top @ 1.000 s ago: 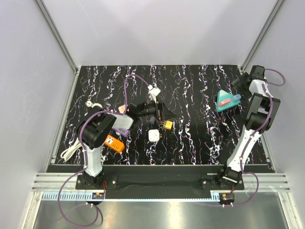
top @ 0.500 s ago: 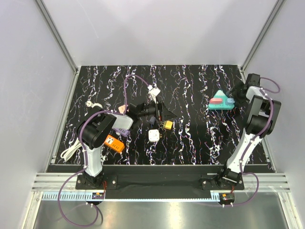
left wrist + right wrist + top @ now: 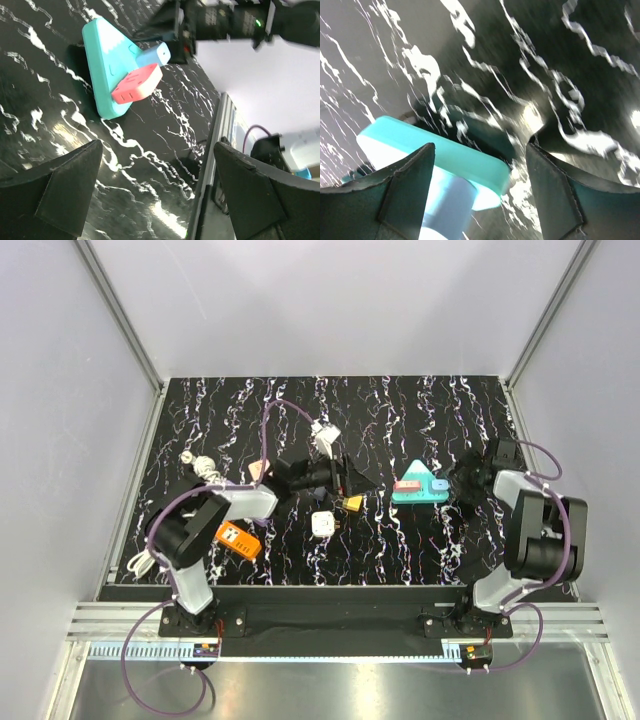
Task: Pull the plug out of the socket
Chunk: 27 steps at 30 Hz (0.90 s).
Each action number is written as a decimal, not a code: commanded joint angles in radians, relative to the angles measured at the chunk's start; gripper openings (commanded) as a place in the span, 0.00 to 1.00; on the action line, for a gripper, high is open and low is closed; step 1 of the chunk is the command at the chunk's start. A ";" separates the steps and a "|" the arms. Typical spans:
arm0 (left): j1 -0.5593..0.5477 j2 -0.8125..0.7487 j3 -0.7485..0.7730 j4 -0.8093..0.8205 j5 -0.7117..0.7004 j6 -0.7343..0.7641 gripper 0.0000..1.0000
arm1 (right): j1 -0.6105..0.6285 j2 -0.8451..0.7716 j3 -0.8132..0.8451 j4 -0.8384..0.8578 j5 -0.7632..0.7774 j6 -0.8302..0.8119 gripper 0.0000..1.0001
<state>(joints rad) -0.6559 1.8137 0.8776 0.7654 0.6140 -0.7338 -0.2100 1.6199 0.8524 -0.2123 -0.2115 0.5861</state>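
Right gripper (image 3: 477, 165): two dark fingers, jaws standing wide apart, low over the tabletop (image 3: 520, 40), which is black with white veins.

Between the fingers: turquoise socket (image 3: 445, 150), flat-edged block, seen blurred. It sits off-centre in the gap, its edge overlapped by one finger (image 3: 390, 195). A strip of bare tabletop shows between its rounded corner and the other finger (image 3: 570, 190).

Pale blue plug (image 3: 447, 210) seated in the socket face, pointing back toward the wrist, close beside the first finger.
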 commanded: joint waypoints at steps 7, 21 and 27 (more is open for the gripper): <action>-0.237 -0.206 0.047 -0.377 -0.413 -0.042 0.93 | -0.005 -0.123 -0.113 0.132 -0.008 0.041 0.82; -0.349 -0.232 0.147 -0.658 -0.609 -0.116 0.93 | 0.020 -0.444 -0.438 0.174 -0.226 0.189 0.62; -0.350 -0.153 0.304 -0.762 -0.640 -0.081 0.95 | 0.021 -0.624 -0.463 0.084 -0.224 0.152 0.64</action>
<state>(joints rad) -1.0061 1.6314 1.0630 0.0505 0.0189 -0.8379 -0.1959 1.0519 0.3782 -0.0834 -0.4122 0.7586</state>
